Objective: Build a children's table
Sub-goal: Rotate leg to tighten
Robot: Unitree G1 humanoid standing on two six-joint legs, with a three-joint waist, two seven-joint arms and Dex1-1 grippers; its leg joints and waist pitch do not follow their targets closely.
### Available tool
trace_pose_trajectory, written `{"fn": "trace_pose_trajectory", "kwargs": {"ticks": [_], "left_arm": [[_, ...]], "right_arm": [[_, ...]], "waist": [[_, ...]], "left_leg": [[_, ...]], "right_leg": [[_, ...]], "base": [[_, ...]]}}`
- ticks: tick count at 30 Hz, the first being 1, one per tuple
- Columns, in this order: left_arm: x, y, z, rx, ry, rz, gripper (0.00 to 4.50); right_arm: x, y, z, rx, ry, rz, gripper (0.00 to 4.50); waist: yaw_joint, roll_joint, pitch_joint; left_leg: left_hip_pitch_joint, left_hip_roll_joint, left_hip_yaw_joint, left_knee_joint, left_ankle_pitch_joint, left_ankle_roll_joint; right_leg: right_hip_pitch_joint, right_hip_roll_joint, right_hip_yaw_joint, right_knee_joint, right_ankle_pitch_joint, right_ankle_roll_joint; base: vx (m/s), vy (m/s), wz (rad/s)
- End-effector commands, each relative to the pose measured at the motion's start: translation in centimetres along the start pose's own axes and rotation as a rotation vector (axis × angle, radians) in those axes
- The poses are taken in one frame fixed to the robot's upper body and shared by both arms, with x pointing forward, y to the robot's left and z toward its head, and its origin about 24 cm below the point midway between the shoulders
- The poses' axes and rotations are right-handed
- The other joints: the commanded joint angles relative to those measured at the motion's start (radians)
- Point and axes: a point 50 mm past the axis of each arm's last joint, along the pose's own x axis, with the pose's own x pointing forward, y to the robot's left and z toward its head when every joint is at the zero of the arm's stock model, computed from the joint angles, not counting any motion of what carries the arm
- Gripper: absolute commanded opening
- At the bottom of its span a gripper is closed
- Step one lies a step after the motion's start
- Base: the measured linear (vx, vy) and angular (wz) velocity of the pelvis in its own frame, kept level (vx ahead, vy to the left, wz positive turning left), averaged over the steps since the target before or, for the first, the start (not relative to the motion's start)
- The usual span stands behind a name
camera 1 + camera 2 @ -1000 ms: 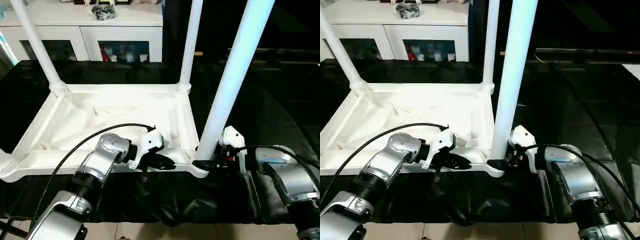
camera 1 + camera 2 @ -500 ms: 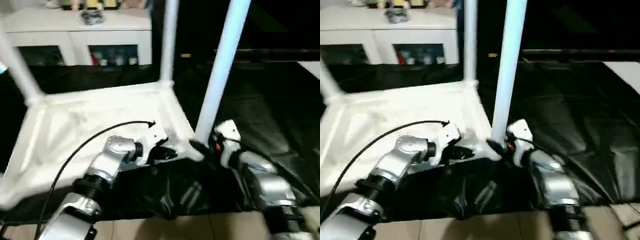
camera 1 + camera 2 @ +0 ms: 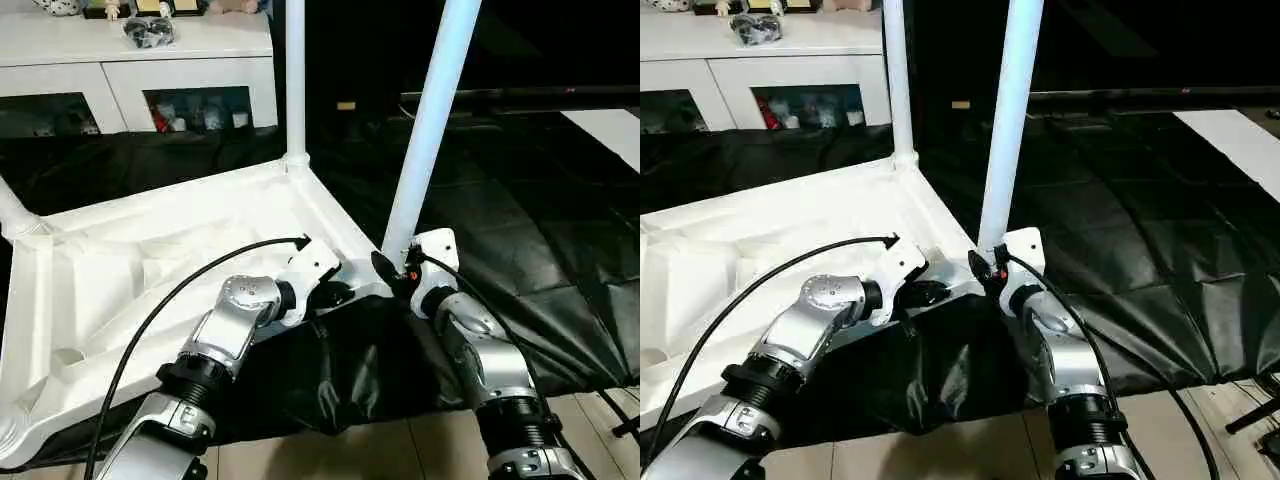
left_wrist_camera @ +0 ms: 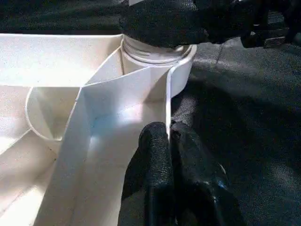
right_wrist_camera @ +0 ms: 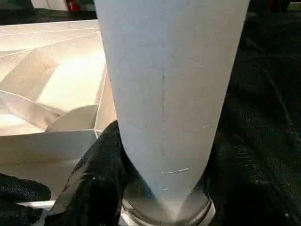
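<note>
Black cloth-covered work surface bearing the inverted white plastic children's table, ribbed underside up; white glass-door cabinet behind. Right gripper clamped around the near upright tapered leg at its socket. Left gripper pinches the tabletop rim.

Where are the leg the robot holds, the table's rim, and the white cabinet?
leg (image 3: 425, 130), left eye view, middle of its shaft.
table top's rim (image 4: 168, 106), left wrist view, thin side wall.
white cabinet (image 3: 190, 70), left eye view, front edge.
</note>
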Motion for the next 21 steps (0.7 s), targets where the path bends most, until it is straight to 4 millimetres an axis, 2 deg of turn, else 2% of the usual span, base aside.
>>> {"fn": "trace_pose_trajectory", "kwargs": {"ticks": [1, 4, 8, 9, 11, 13, 14, 16, 17, 19, 20, 21], "left_arm": [[1.1, -1.6, 3.2, 0.097, -0.124, -0.116, 0.0], [0.6, -1.2, 2.9, 0.109, -0.117, -0.133, 0.0], [-0.5, -0.6, 2.5, 0.143, -0.101, -0.19, 0.0], [-0.7, -0.6, 2.4, 0.15, -0.101, -0.209, 0.0], [-1.0, -0.5, 2.3, 0.151, -0.094, -0.244, 0.0], [-1.3, -0.6, 2.2, 0.155, -0.089, -0.291, 0.0], [-1.4, -0.6, 2.1, 0.161, -0.081, -0.308, 0.0], [-1.5, -0.6, 2.0, 0.167, -0.073, -0.324, 0.0], [-1.8, -0.3, 1.8, 0.177, -0.053, -0.352, 0.0], [-1.8, -0.3, 1.8, 0.177, -0.053, -0.352, 0.0], [-1.9, -0.1, 1.9, 0.185, -0.047, -0.352, 0.0], [-1.9, -0.1, 1.9, 0.185, -0.047, -0.352, 0.0]], "right_arm": [[0.6, 3.6, -1.2, 0.022, 0.053, 0.233, 2.68], [0.1, 3.0, -1.1, -0.047, 0.073, 0.281, 2.85], [-1.0, 1.6, -0.7, -0.121, 0.098, 0.387, 2.85], [-1.1, 1.4, -0.7, -0.125, 0.105, 0.407, 2.85], [-1.6, 0.9, -0.5, -0.145, 0.118, 0.461, 2.85], [-2.1, 0.6, -0.3, -0.165, 0.138, 0.531, 2.85], [-2.4, 0.4, -0.2, -0.177, 0.147, 0.568, 2.85], [-2.8, 0.3, -0.1, -0.183, 0.163, 0.61, 2.85], [-3.6, 0.0, -0.1, -0.205, 0.208, 0.714, 2.85], [-3.6, 0.0, -0.1, -0.205, 0.208, 0.714, 2.85], [-4.2, -0.1, -0.1, -0.234, 0.243, 0.781, 2.85], [-4.2, -0.1, -0.1, -0.234, 0.243, 0.781, 2.85]], "waist": [[0.005, -0.001, -0.052], [0.013, -0.012, -0.053], [0.026, -0.014, -0.058], [0.031, -0.012, -0.058], [0.037, -0.014, -0.061], [0.046, -0.015, -0.062], [0.051, -0.018, -0.062], [0.061, -0.016, -0.064], [0.069, -0.021, -0.067], [0.075, -0.019, -0.066], [0.079, -0.019, -0.06], [0.081, -0.02, -0.061]], "left_leg": [[0.014, 0.021, -0.01, -0.083, -0.48, 0.007], [0.01, 0.02, -0.001, -0.079, -0.424, 0.022], [0.003, 0.019, 0.003, -0.073, -0.347, 0.048], [0.01, 0.021, 0.008, -0.069, -0.338, 0.049], [0.018, 0.021, 0.013, -0.063, -0.312, 0.057], [0.017, 0.023, 0.018, -0.06, -0.286, 0.07], [0.011, 0.026, 0.019, -0.059, -0.273, 0.074], [0.008, 0.026, 0.019, -0.057, -0.239, 0.078], [0.006, 0.028, 0.018, -0.054, -0.209, 0.087], [0.006, 0.029, 0.019, -0.053, -0.202, 0.091], [0.006, 0.029, 0.02, -0.055, -0.212, 0.088], [0.008, 0.03, 0.02, -0.056, -0.222, 0.085]], "right_leg": [[0.037, -0.042, 0.037, -0.066, -0.421, -0.142], [0.035, -0.039, 0.047, -0.057, -0.399, -0.154], [0.04, -0.041, 0.055, -0.048, -0.378, -0.159], [0.032, -0.039, 0.06, -0.046, -0.356, -0.174], [0.029, -0.037, 0.063, -0.037, -0.298, -0.207], [0.032, -0.035, 0.064, -0.03, -0.262, -0.226], [0.035, -0.035, 0.065, -0.024, -0.247, -0.232], [0.04, -0.034, 0.064, -0.015, -0.211, -0.234], [0.045, -0.034, 0.062, -0.007, -0.185, -0.239], [0.044, -0.034, 0.063, -0.006, -0.182, -0.239], [0.039, -0.034, 0.063, -0.01, -0.203, -0.235], [0.04, -0.035, 0.063, -0.012, -0.22, -0.231]], "base": [[0.0, 0.0, 0.0], [0.0, 0.0, 0.0], [0.0, 0.0, 0.0], [0.0, 0.0, 0.0], [0.063, -0.043, 0.18], [0.027, -0.017, 0.08], [0.0, 0.0, 0.0], [0.0, 0.0, 0.0], [0.0, 0.0, 0.0], [0.0, 0.0, 0.0], [0.0, 0.0, 0.0], [0.0, 0.0, 0.0]]}}
